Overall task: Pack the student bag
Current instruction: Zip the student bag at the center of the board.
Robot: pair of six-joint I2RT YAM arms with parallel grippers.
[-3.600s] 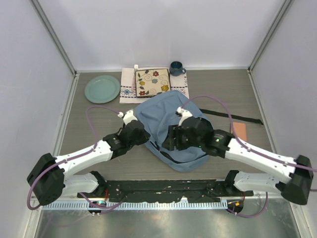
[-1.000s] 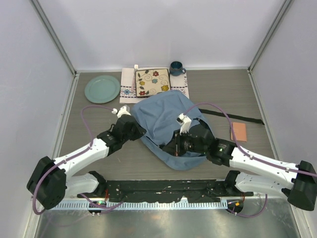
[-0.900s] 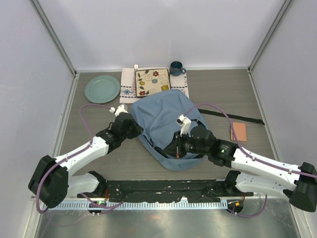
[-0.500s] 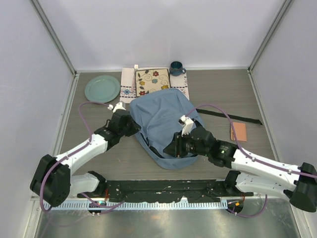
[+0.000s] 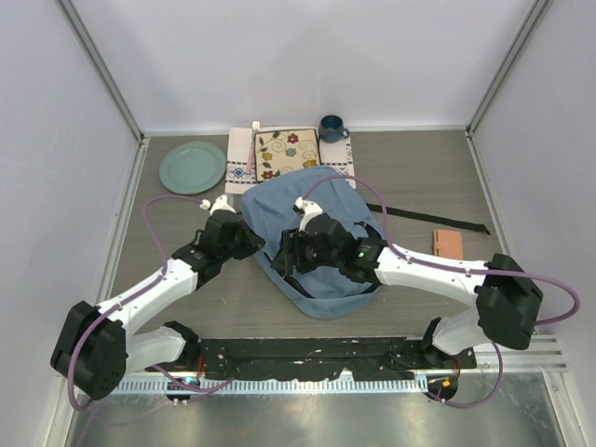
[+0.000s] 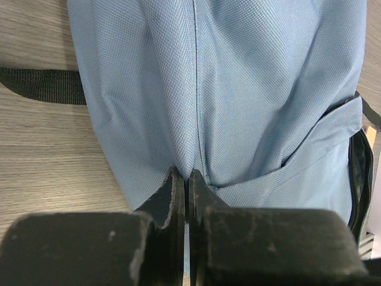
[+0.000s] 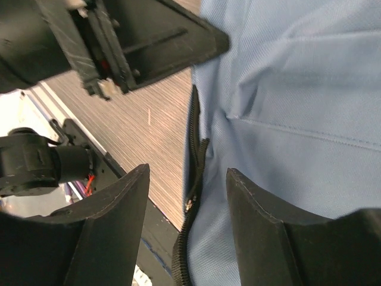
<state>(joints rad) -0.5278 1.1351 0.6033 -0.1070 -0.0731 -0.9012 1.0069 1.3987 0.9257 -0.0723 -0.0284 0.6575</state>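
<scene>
The light-blue student bag [image 5: 328, 197] lies in the middle of the table, with a black strap [image 5: 438, 220] trailing to its right. My left gripper [image 5: 251, 247] is at the bag's left edge, shut on a pinched fold of its fabric [image 6: 188, 174]; the bag [image 6: 250, 89] fills the left wrist view. My right gripper [image 5: 283, 263] is open and empty over the bag's near left edge. In the right wrist view its fingertips [image 7: 187, 176] straddle the dark zipper [image 7: 194, 140], with the zipper pull [image 7: 189, 204] between them.
A teal plate [image 5: 192, 166] sits at the back left. A floral square plate [image 5: 287, 154] lies on a white embroidered mat [image 5: 241, 164], with a blue mug [image 5: 331, 128] behind. A small orange book [image 5: 448, 244] lies at the right. The left arm [image 7: 119, 42] is close by.
My right gripper has swung left across the bag, from its near middle to its near left edge. My left gripper has kept its pinch and drawn the bag's edge slightly back and left.
</scene>
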